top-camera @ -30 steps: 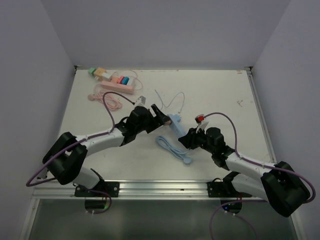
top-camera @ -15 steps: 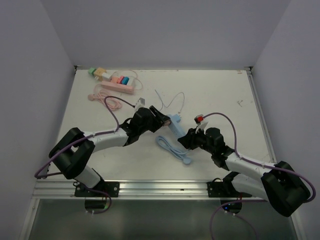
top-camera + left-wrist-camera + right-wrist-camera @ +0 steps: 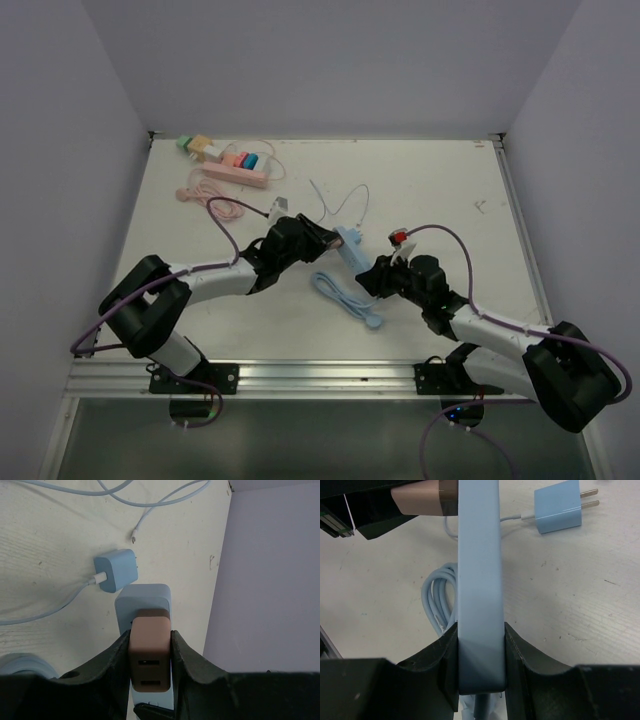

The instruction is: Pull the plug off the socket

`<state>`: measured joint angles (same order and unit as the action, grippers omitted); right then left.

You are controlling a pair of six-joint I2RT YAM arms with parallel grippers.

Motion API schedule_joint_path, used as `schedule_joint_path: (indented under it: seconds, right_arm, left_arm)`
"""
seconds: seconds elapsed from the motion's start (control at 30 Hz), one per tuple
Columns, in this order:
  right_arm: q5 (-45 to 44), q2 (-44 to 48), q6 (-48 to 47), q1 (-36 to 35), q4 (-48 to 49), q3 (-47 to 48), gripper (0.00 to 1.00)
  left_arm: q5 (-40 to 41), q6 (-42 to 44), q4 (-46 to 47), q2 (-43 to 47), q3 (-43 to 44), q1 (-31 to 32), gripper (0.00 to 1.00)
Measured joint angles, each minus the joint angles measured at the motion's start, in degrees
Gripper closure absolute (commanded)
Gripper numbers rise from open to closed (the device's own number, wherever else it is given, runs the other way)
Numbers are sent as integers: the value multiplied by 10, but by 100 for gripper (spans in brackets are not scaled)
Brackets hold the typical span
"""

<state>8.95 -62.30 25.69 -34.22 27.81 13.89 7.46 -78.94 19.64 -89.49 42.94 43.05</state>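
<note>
1. Right gripper (image 3: 480, 652): black fingers (image 3: 437, 657) pressed to both flat faces of item 2.
2. Socket strip (image 3: 479, 570), pale blue: seen edge-on, running straight ahead from between the fingers.
3. Plug (image 3: 422, 500), tan: seated in the strip's left face, far ahead of the fingertips.
4. Left gripper (image 3: 412, 501): black parts lie on either side of the plug.
5. Charger (image 3: 559, 511), blue, two prongs: ahead and right, flat on the table (image 3: 570, 605), white lead (image 3: 512, 517) attached.
6. Coiled cable (image 3: 440, 600), pale blue: just ahead of the left finger.
</note>
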Motion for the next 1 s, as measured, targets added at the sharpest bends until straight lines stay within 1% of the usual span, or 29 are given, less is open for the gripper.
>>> schedule_joint_path:
  seconds: [0.17,0.5,1.0]
  right_arm:
    - [-12,-9,7,-8,-9,12,100]
    - [-34,-20,32,-11,-44,42,100]
    - [-33,-6,34,-10,-45,50,100]
  left_arm:
    - [16,-16,22,13,-24,1,100]
    - [45,-26,31,23,-30,6,100]
    - [45,-3,-2,94,-41,7,100]
